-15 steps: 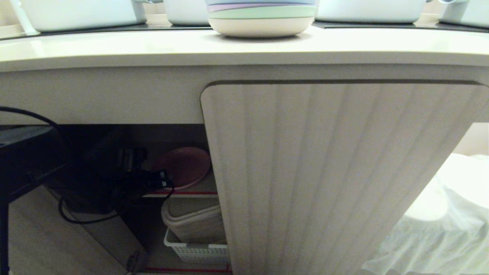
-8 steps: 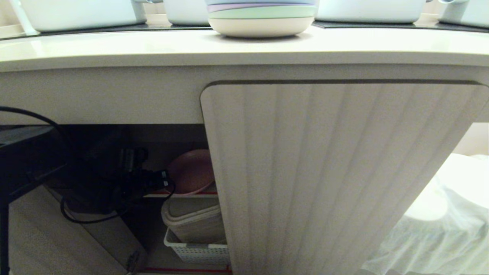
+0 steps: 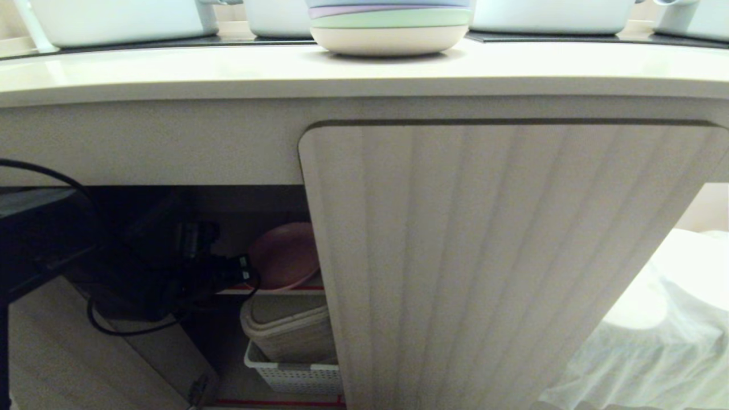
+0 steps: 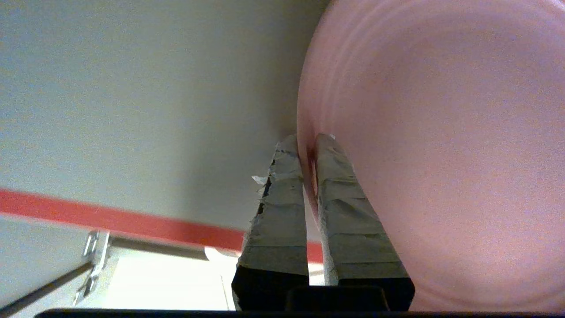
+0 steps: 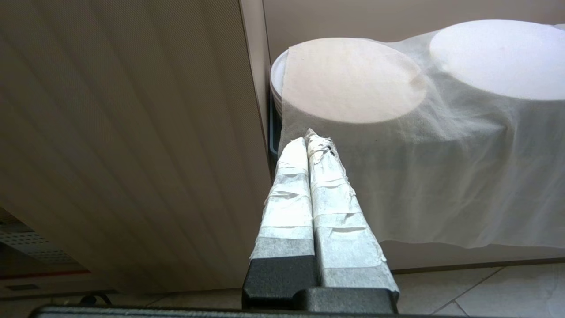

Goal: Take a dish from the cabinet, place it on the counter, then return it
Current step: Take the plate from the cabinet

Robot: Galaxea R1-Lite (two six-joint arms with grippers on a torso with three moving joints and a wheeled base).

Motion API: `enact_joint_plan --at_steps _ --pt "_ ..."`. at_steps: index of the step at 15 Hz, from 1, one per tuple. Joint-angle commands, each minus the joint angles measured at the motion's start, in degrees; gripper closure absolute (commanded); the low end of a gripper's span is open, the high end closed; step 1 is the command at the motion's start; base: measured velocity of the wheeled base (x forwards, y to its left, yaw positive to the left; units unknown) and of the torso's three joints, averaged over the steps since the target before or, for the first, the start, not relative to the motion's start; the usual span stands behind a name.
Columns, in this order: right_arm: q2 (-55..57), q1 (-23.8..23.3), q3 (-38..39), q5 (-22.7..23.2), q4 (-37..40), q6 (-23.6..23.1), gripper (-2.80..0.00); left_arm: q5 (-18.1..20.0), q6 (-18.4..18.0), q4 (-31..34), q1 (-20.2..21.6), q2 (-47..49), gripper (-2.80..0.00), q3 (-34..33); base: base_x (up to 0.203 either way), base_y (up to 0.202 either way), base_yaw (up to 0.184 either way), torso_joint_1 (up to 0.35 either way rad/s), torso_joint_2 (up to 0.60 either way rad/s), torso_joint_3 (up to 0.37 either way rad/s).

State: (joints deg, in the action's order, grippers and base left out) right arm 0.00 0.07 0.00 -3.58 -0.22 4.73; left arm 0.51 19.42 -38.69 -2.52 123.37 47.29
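Left wrist view: left tool [image 4: 307, 140] clenched on the round pink dish's [image 4: 441, 145] low rim

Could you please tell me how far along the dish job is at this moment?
Early stage. Done: the left gripper has reached into the cabinet and is shut on the rim of the dish. In hand: the dish remains inside, above the red-edged shelf. Left: lifting it onto the counter, then returning it. The right gripper is parked, shut.
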Motion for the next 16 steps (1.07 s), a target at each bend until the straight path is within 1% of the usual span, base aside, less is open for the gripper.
enact_joint_plan --at_steps 1,8,13,16 --pt "0.0 0.0 0.0 0.0 0.0 0.0 0.00 0.0 0.2 -0.3 0.0 -0.8 0.00 -0.9 0.000 0.000 0.000 0.000 0.00 0.000" --pt "0.0 0.0 0.0 0.0 0.0 0.0 0.00 0.1 0.4 -0.4 0.1 -4.7 0.00 -4.7 0.000 0.000 0.000 0.000 0.00 0.000" --pt "0.0 0.0 0.0 0.0 0.0 0.0 0.00 0.1 0.5 -0.3 0.1 -7.5 0.00 -5.7 0.000 0.000 0.000 0.000 0.00 0.000" --pt "0.0 0.0 0.0 0.0 0.0 0.0 0.00 0.2 0.4 -0.4 0.1 -8.7 0.00 -7.9 0.000 0.000 0.000 0.000 0.00 0.000"
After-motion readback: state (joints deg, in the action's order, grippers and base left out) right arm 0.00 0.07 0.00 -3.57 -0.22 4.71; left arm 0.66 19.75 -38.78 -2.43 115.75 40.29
